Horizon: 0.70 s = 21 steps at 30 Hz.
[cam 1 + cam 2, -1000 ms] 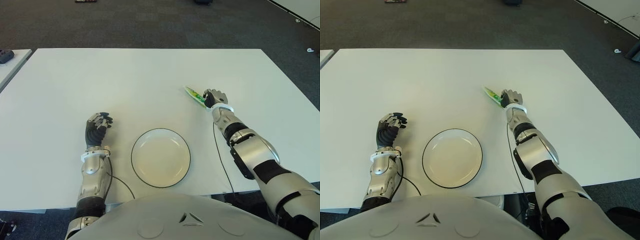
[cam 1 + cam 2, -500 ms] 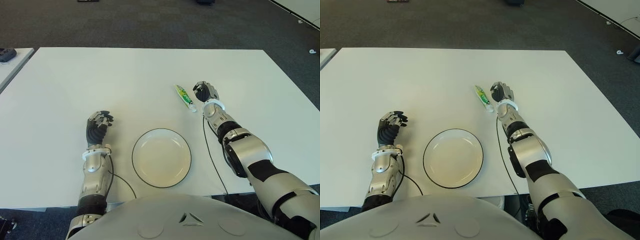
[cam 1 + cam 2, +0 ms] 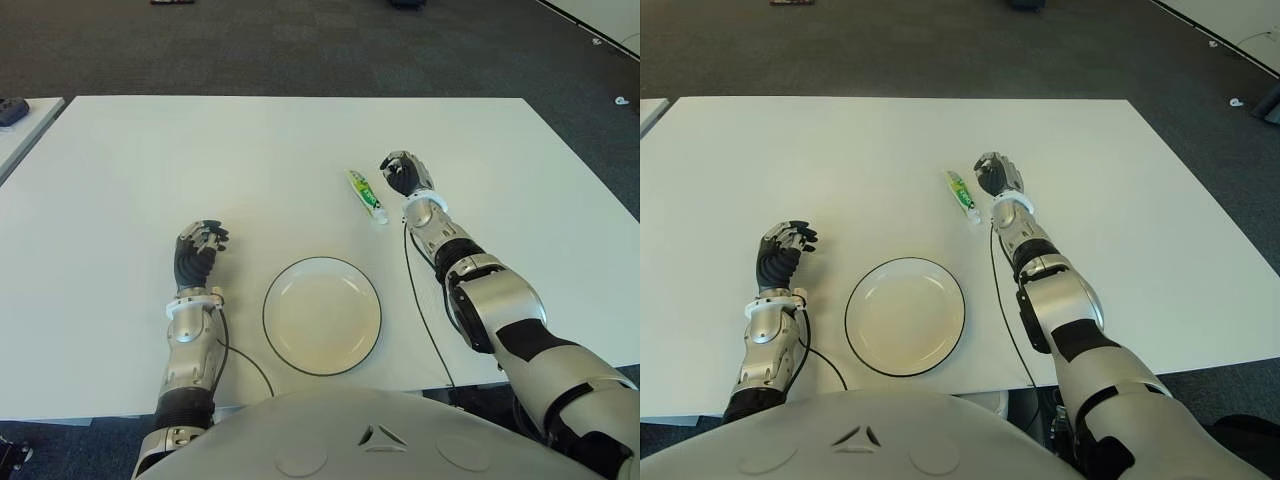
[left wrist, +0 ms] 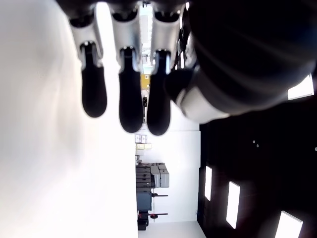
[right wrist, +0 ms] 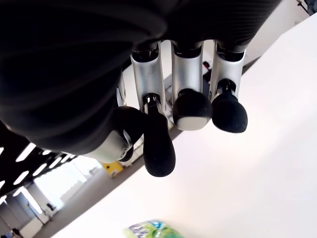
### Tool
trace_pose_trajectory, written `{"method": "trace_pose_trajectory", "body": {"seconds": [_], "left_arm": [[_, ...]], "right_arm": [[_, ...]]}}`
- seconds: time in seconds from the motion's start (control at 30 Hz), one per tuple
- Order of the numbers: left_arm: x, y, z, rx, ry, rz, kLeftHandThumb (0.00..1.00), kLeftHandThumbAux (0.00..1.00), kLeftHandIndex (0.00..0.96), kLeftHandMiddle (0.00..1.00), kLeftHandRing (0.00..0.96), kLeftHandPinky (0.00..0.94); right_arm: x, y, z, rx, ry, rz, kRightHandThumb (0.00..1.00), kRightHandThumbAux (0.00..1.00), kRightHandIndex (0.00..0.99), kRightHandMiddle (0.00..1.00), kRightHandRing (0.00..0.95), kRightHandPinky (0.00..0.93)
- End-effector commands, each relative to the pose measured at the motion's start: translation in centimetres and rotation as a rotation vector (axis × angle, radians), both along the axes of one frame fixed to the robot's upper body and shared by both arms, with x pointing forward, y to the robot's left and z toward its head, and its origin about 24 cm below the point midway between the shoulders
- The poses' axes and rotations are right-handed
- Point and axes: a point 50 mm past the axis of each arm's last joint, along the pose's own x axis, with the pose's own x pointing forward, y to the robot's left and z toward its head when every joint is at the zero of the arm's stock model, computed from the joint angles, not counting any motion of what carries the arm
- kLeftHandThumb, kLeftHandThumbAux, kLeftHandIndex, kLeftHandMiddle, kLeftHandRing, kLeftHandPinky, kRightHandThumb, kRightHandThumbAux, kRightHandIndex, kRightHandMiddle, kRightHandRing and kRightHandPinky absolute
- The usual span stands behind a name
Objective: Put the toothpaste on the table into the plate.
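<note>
One white table (image 3: 300, 140) carries one toothpaste tube (image 3: 366, 194) and one round white plate (image 3: 321, 315) with a dark rim. The tube, green and white with printing too small to read, lies flat on the table just to the left of the right hand's fingers (image 5: 158, 144), apart from them and beyond the plate's far right edge. The right hand (image 3: 403, 174) has its fingers curled closed, gripping nothing; its wrist view shows the tube's green end near the fingertips. The left hand (image 3: 199, 248) shows to the left of the plate, its fingers (image 4: 131, 101) loosely curled and likewise holding nothing. The plate holds nothing.
</note>
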Motion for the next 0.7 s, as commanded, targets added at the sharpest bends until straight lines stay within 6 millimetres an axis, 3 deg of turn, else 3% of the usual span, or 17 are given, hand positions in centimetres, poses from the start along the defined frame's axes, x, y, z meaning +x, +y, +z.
{"method": "trace_pose_trajectory", "body": {"seconds": [0.03,0.37,0.43,0.53,0.57,0.6,0.7], "left_arm": [[0.08,-0.17,-0.24,-0.007,0.005,0.000,0.705,0.717,0.428,0.513,0.519,0.520],[0.02,-0.11,-0.39,0.001,0.016,-0.004,0.705,0.718,0.428,0.515,0.519,0.520],[0.02,-0.10,-0.39,0.002,0.017,-0.004,0.705,0.718,0.428,0.517,0.519,0.523],[0.02,-0.10,-0.41,0.003,0.020,-0.006,0.704,0.718,0.428,0.519,0.522,0.530],[0.01,-0.09,-0.42,0.003,0.022,-0.007,0.704,0.718,0.428,0.519,0.522,0.528],[0.05,-0.09,-0.43,0.004,0.023,-0.007,0.704,0.718,0.429,0.519,0.522,0.527],[0.14,-0.09,-0.45,0.007,0.026,-0.006,0.704,0.718,0.429,0.520,0.524,0.523]], "right_arm": [[0.43,0.81,1.10,0.055,-0.049,0.031,0.706,0.723,0.439,0.884,0.884,0.877],[0.33,1.29,1.79,0.107,-0.095,0.102,0.706,0.722,0.439,0.872,0.871,0.854],[0.32,1.36,1.82,0.113,-0.091,0.113,0.706,0.722,0.440,0.841,0.825,0.799],[0.40,1.58,1.75,0.086,-0.057,0.142,0.695,0.723,0.429,0.662,0.644,0.620],[0.44,1.63,1.70,0.072,-0.041,0.149,0.538,0.671,0.331,0.483,0.465,0.458],[0.53,1.71,1.60,0.044,-0.015,0.154,0.433,0.638,0.266,0.368,0.349,0.353],[0.69,1.80,1.45,-0.007,0.028,0.154,0.287,0.561,0.115,0.135,0.123,0.139]]}}
